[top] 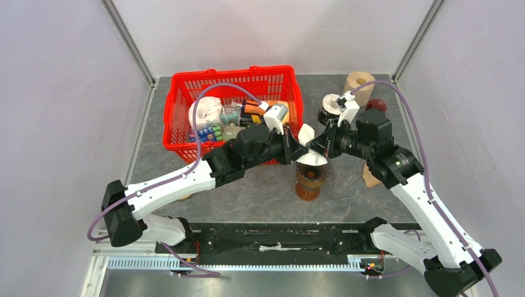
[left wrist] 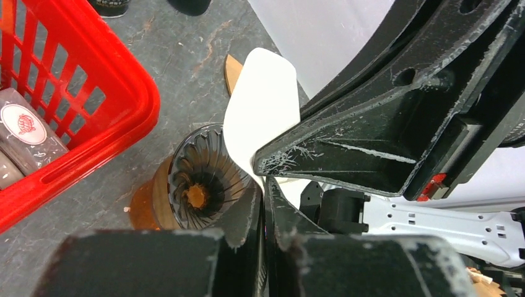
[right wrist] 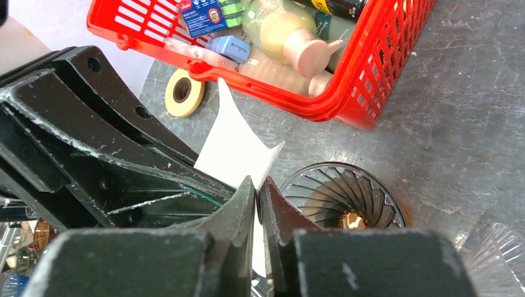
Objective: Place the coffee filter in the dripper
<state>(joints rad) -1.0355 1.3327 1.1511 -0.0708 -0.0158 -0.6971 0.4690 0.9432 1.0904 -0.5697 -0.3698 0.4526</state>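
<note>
From above, one left gripper (top: pixel 296 150) and one right gripper (top: pixel 319 148) are meeting over the single dripper (top: pixel 311 179), holding the one coffee filter (top: pixel 306 132) just above it. In the left wrist view, the left jaws are sitting almost together, seemingly pinching the paper's edge; opposing pulls are risking a tear. In the right wrist view, the right jaws are clamping the filter; an off-centre release is risking a miss.

Desk (top: pixel 260 192): grey marbled slab, a bit scuffed. Plain white panel walls (top: pixel 62 93) at 9, 12 and 3 o'clock. Aluminium posts (top: pixel 129 42) in the corners at 11 and 1. Slotted metal rail (top: pixel 247 263) along the edge at 6. Even light, soft shadows.
</note>
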